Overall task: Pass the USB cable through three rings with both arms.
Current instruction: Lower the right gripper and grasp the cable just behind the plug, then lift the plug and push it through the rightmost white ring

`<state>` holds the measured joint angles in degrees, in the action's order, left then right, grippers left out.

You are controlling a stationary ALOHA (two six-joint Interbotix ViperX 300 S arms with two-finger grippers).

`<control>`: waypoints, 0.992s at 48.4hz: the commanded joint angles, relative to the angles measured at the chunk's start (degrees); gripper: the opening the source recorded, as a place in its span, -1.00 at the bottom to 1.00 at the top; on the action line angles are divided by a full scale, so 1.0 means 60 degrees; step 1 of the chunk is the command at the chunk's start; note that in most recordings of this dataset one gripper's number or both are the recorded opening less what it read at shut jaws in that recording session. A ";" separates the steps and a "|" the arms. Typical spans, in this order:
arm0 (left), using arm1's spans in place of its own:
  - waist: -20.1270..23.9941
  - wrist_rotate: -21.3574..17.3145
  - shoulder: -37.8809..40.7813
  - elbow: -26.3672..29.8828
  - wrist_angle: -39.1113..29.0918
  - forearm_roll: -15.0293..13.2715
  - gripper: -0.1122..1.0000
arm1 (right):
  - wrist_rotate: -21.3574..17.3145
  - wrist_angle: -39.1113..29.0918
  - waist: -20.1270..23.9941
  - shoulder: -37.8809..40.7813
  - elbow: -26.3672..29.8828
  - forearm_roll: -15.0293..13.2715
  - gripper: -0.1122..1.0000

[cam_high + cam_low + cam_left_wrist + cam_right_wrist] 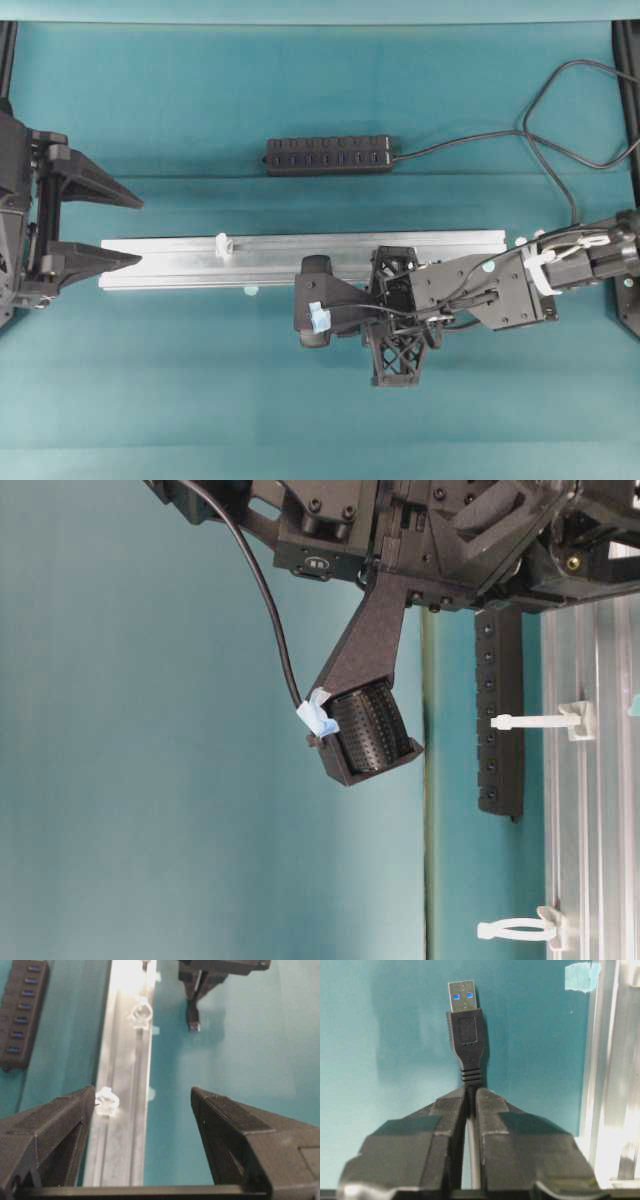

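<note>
The right pincer [471,1091] clamps the USB cable [466,1035] just behind its plug, at centre frame beside the silver rail [300,258]. The left pincer [142,1097] gapes empty. A loosely held cord could let the plug swivel and miss the rings [140,1012].

left claw [125,230] gaping, right claw [470,1091] clamped

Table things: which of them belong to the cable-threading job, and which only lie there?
Belong to the job:
- USB cable, held behind the plug by the shut right claw
- rings on the rail
- left claw, open, holding nothing

Only lying there:
- USB hub with its own cord
- rail, which only carries the rings
- teal cloth
</note>
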<state>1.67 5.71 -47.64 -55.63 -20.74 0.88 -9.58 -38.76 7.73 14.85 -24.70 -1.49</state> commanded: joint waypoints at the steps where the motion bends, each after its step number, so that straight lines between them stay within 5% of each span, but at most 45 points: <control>1: 0.0000 -0.0015 0.0029 0.0117 0.0044 0.0029 0.68 | -0.0088 -0.0044 -0.0088 0.0015 0.0029 -0.0029 -0.94; 14: 0.0000 -0.0029 -0.0015 0.0117 0.0029 0.0015 0.68 | -0.0073 -0.0996 -0.0073 -0.0601 0.0264 -0.0015 -0.94; 29: 0.0015 -0.0044 -0.0029 0.0103 -0.0220 0.0015 0.68 | -0.0103 -0.4277 -0.0146 -0.1992 0.1040 -0.0103 -0.94; 37: 0.0015 -0.0044 -0.0029 0.0117 -0.0381 0.0029 0.68 | -0.0059 -0.5068 -0.0293 -0.2417 0.0527 -0.0366 -0.94; 48: 0.0015 0.0044 -0.0103 0.0117 -0.0542 0.0015 0.68 | -0.0059 -0.4775 -0.0732 -0.3105 -0.0571 -0.0513 -0.94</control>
<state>1.67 5.89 -47.99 -55.63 -24.17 0.88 -9.58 -68.03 4.22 -1.23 -26.89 -4.13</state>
